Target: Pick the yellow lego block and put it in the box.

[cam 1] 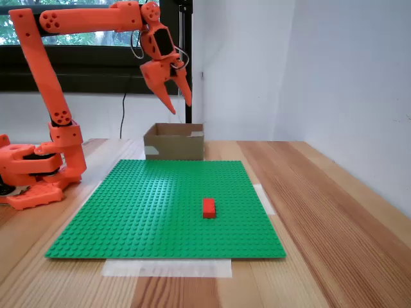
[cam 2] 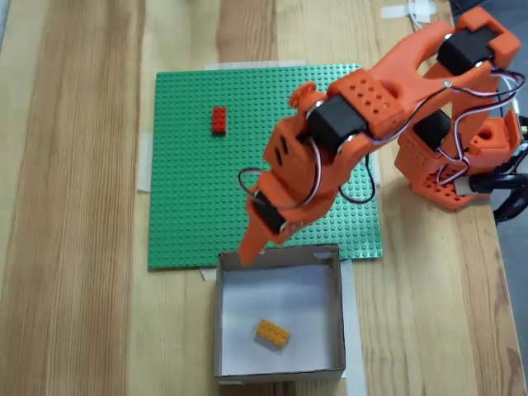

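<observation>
Small yellow-orange plastic lego block (cam 2: pixel 272 333) lies on the white floor inside the low brown cardboard box (cam 2: pixel 339 305), near its middle. Orange two-finger hand (cam 1: pixel 182 106) hangs above the box's edge, fingers slightly parted, holding nothing. Small red lego brick (cam 1: pixel 209 207) sits on the green studded baseplate (cam 1: pixel 148 212), well apart from the box. Wooden tabletop (cam 1: pixel 334 212) carries everything.

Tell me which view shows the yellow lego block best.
The fixed view from above: the yellow lego block lies in plain sight on the floor of the box. In the low fixed view the box's wall hides its inside.
</observation>
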